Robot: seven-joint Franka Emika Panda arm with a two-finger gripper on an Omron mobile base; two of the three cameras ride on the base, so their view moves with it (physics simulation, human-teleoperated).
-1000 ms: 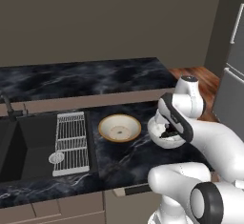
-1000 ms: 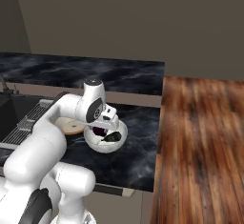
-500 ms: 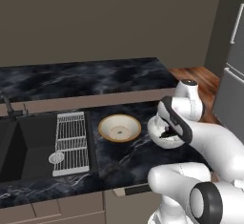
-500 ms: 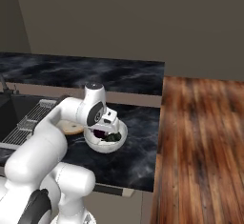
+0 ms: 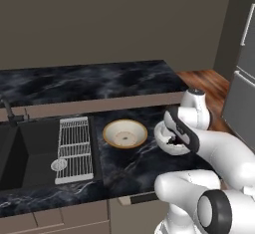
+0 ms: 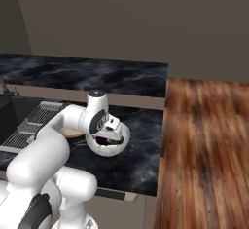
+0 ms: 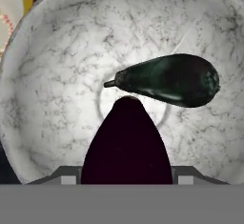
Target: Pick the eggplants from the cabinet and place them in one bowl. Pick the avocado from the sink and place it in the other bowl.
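My gripper (image 5: 175, 139) hangs just over the white marbled bowl (image 5: 164, 137), shut on a dark purple eggplant (image 7: 126, 142) that points down into the bowl and hides the fingertips. A second, darker eggplant (image 7: 171, 80) lies on the floor of the same bowl (image 7: 47, 51), just beyond the held one. From the right base view the hand (image 6: 104, 138) dips into that bowl (image 6: 116, 147). The other bowl (image 5: 125, 133), tan with a yellow rim, stands to its left with nothing showing in it. The avocado and the cabinet are out of view.
A black sink (image 5: 20, 153) sits at the far left, with a white wire rack (image 5: 74, 148) across its right part, in the dark marble counter (image 5: 124, 83). The counter ends at the right, where wooden floor (image 6: 209, 145) begins. A grey fridge (image 5: 244, 78) stands at the far right.
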